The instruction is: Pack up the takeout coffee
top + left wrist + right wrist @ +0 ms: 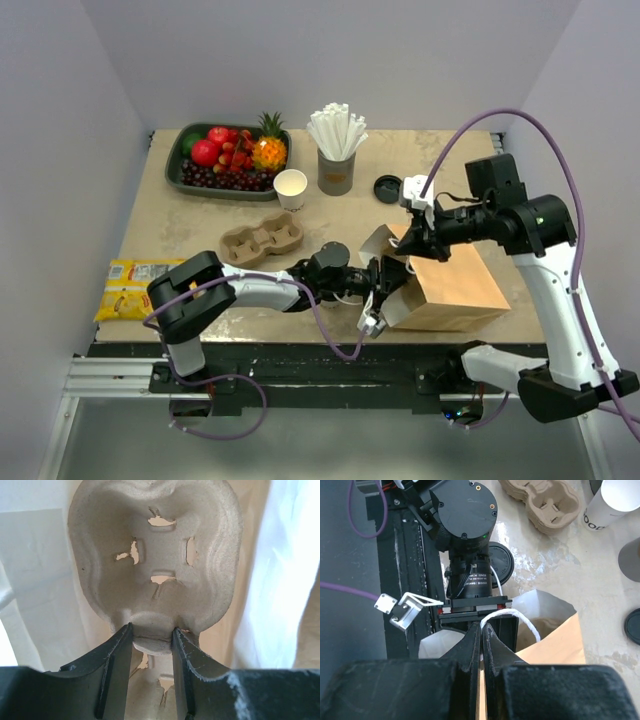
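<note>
Near edge, far left: yellow snack packet [130, 287] lies flat on the bench [200, 215].

Left arm reaches across to the right. The left hand [152, 632] is inside the mouth of the paper bag [455, 285], which lies on its side near the front right. The jaws are part closed and clamp the middle bridge of a pulp carrier [155, 545]. That carrier sits in the bag with the white lining on both sides, cup wells facing the wrist camera.

Right hand [481, 630] comes in from the right. Its fingers are pressed together on the bag's white cord handle, holding the mouth up. The white cord handle [517, 617] loops out from between the tips.

Takeout coffee [502, 565]: only its black lid shows, in the right wrist view. It's on the bench outside the bag, just beside the left wrist and partly hidden by it. Not in either hand.

Mid bench: second carrier [262, 242] lies empty, left of the bag and clear of the arms.

Further back: open white cup [290, 187] stands upright with no lid. The loose black lid [388, 188] lies flat, well to its right. Grey cup [336, 172] of white straws [338, 128] stands between them, a little further back.

Far left: dark tray [178, 160] of fruit.
</note>
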You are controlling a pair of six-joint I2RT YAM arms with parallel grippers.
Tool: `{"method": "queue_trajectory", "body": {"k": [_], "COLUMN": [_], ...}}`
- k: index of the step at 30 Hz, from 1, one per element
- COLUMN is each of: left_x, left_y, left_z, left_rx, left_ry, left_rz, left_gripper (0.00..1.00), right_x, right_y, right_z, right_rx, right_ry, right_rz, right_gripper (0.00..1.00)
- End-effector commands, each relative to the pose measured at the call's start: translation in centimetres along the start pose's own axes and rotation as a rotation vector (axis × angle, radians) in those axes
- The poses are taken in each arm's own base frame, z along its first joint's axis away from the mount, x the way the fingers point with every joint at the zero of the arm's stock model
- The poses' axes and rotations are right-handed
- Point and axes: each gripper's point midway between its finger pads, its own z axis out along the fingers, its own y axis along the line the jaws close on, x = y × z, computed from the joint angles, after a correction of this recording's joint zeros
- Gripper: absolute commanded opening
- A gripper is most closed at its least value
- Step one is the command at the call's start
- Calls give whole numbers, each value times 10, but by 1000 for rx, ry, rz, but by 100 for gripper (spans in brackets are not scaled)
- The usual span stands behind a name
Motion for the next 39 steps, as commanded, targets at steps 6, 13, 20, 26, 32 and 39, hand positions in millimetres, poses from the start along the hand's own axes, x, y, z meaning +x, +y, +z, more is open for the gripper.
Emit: {"method": "queue_trajectory", "body": {"k": [6,13,20,26,32,39], "left_x": [-3,10,-2,-9,-21,-17], "left_y": [3,2,19,53,52,48], "left_z": [26,44,37,31,22,20], "left_rx": [-6,33,-132,-327,-423,-392], "left_ry": [-23,-13,-46,-66,-119,-90], "left_rz": [56,-3,166,217,288,272], "left_gripper": [0,0,0,0,0,0], "right_x": [-1,4,1,-1,-13,-23], "right_y": [24,39,35,39,40,33], "right_z": [1,4,5,9,12,12], "right_rx": [-68,-106,-107,-140,-184,-172], "right_ry": [47,53,54,40,1,-15], "right_rz": [23,27,25,59,73,59], "right_gripper": [0,0,0,0,0,0]}}
